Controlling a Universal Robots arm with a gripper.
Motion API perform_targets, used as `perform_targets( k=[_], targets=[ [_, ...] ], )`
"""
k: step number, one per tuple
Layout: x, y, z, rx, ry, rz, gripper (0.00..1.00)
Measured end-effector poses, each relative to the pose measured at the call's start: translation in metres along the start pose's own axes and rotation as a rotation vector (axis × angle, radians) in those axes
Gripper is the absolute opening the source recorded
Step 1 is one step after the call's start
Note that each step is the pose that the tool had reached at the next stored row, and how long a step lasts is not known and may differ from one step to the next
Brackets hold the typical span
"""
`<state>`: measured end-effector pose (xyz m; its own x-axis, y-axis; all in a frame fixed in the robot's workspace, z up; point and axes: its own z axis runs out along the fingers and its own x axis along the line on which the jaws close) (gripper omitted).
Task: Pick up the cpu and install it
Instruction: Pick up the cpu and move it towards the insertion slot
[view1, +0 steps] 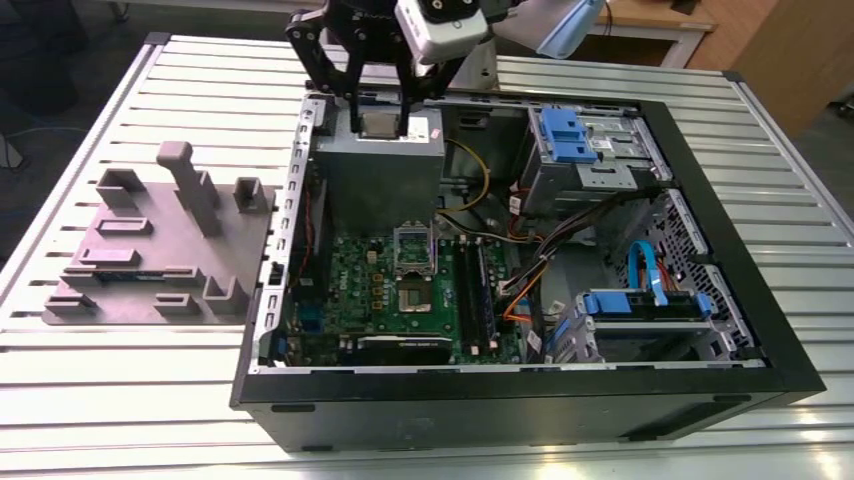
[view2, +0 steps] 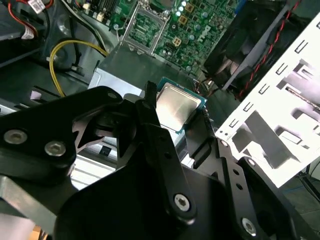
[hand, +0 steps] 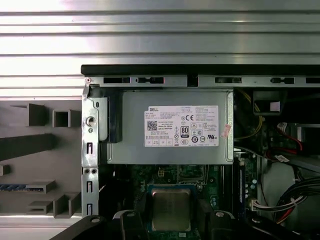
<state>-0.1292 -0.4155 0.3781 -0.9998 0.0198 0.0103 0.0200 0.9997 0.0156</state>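
The cpu (hand: 171, 209) is held clamped between the fingers of the gripper (view2: 176, 111), over the power supply (hand: 170, 125) inside the case. Pick-up is judged complete. The socket (view2: 146, 25) is seen unfilled, so installation is not yet done.

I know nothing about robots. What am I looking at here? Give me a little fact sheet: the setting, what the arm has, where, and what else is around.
Setting: open computer case lying on a slatted metal table
Held: cpu, clamped between the fingers of the gripper
Where: over the grey power supply inside the case
Socket: socket on the green motherboard, open, apart from the cpu
Nearby: grey fixture on the exterior view's left
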Motion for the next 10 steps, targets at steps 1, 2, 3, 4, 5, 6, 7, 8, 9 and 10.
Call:
perform_targets(
  k=[1, 2, 3, 4, 5, 6, 7, 8, 9, 10],
  targets=[
    [0.0000, -0.0026, 0.0000, 0.0000, 0.0000, 0.000, 0.47],
    [-0.0001, -0.0057, 0.0000, 0.0001, 0.0000, 0.000, 0.47],
    [-0.0002, -0.0090, 0.0001, 0.0001, 0.0000, 0.000, 0.47],
    [-0.0003, -0.0116, 0.0002, 0.0006, -0.0001, 0.000, 0.47],
    [-0.0005, -0.0135, 0.0001, 0.0018, 0.0000, 0.000, 0.47],
    [-0.0009, -0.0152, 0.0002, 0.0028, -0.0001, 0.000, 0.47],
    [-0.0018, -0.0161, 0.0002, 0.0035, -0.0001, 0.000, 0.47],
    [-0.0030, -0.0167, 0.0004, 0.0039, -0.0002, 0.000, 0.47],
    [-0.0050, -0.0169, 0.0004, 0.0043, -0.0002, 0.000, 0.47],
    [-0.0075, -0.0170, 0.0003, 0.0046, -0.0001, 0.000, 0.47]
  ],
)
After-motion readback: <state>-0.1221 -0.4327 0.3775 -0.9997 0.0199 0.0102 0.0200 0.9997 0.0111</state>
